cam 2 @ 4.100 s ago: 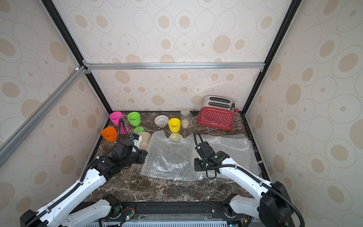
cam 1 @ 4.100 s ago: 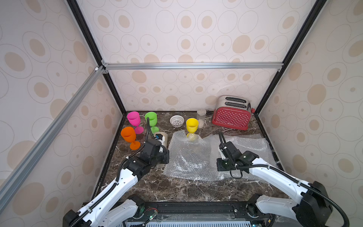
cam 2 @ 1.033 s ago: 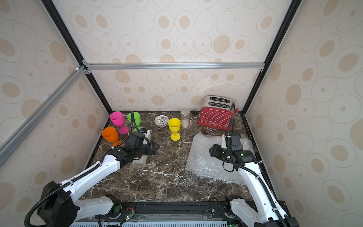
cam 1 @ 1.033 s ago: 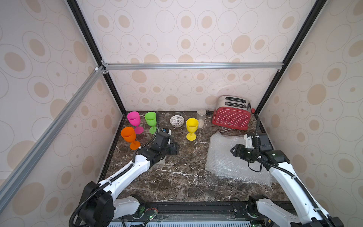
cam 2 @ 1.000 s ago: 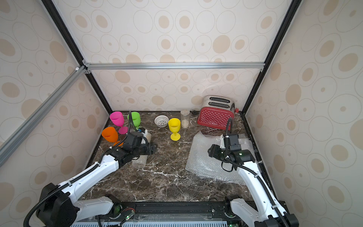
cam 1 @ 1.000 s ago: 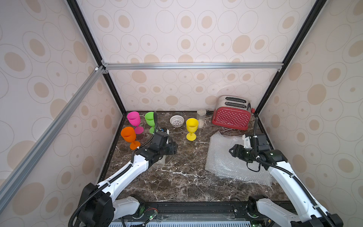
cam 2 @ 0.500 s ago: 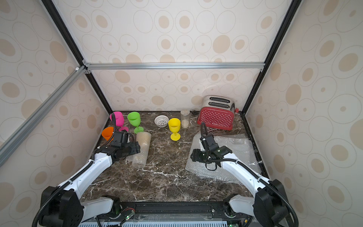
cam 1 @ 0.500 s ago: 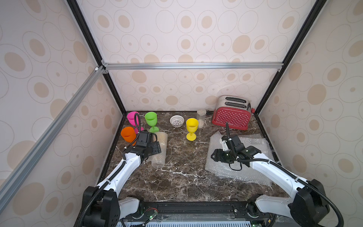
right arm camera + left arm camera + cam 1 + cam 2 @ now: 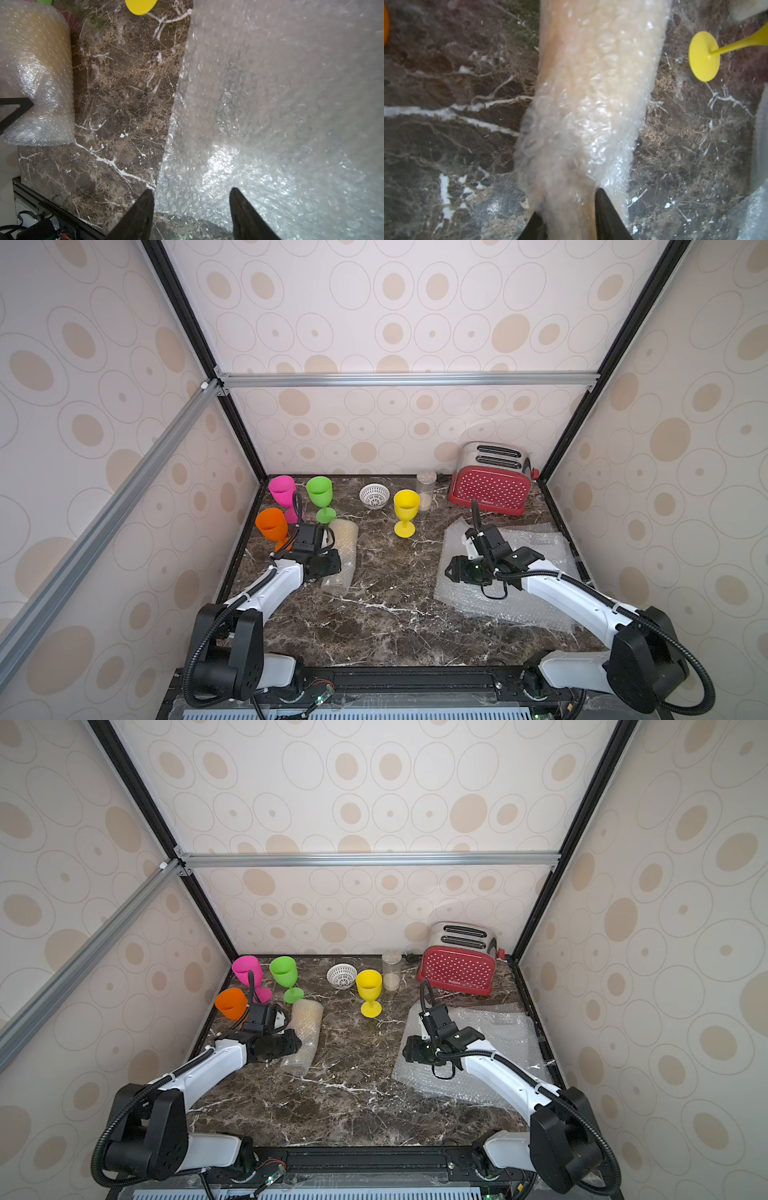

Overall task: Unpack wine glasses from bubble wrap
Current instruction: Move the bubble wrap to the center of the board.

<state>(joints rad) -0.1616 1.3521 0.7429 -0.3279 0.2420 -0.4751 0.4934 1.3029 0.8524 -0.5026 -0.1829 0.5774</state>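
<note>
Left wrist view: my left gripper [image 9: 568, 202] is pinched narrow on the last rolled bubble wrap [image 9: 591, 93], mid-frame, amber showing inside, so one to go. Standing bare already: pink goblet [image 9: 282, 489], green goblet [image 9: 319, 491], orange goblet [image 9: 271, 523], yellow goblet [image 9: 406, 502]. My right gripper [image 9: 191, 199] gapes wide over the flat sheets [image 9: 270, 104].

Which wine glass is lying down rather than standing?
The amber one inside the bubble-wrap roll, pinched by the left gripper; pink, orange, green and yellow stand upright.

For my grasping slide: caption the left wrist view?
Left gripper pinches one end of the rolled bubble wrap on the marble table, a yellow goblet's foot nearby.
</note>
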